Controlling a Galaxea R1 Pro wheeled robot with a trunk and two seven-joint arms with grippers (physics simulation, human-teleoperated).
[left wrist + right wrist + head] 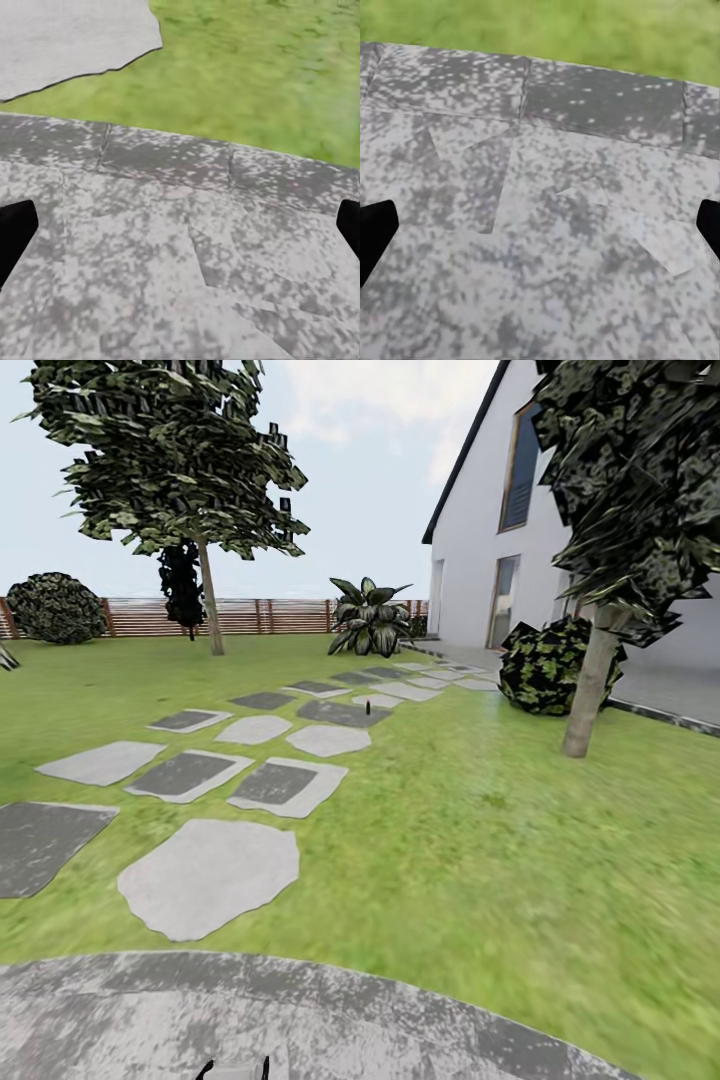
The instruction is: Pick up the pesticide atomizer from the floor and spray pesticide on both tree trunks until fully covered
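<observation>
Two trees stand in the garden: one trunk (212, 610) far off on the left by the fence, the other trunk (592, 690) nearer on the right beside the house. A tiny dark upright object, apparently the pesticide atomizer (368, 707), stands far ahead among the stepping stones, too small to make out in detail. The grass floor (470, 830) spreads between the stones and the right tree. My left gripper (180, 232) is open over grey stone paving, its dark fingertips wide apart. My right gripper (540, 232) is open over the same paving, with nothing between its fingers.
Curved grey stone paving (300, 1010) lies right below me. A path of flat stepping stones (210, 875) runs ahead toward the white house (480, 560). A round bush (545, 665) sits by the right tree, a leafy plant (372, 620) by the house corner, and a wooden slat fence (270, 616) at the back.
</observation>
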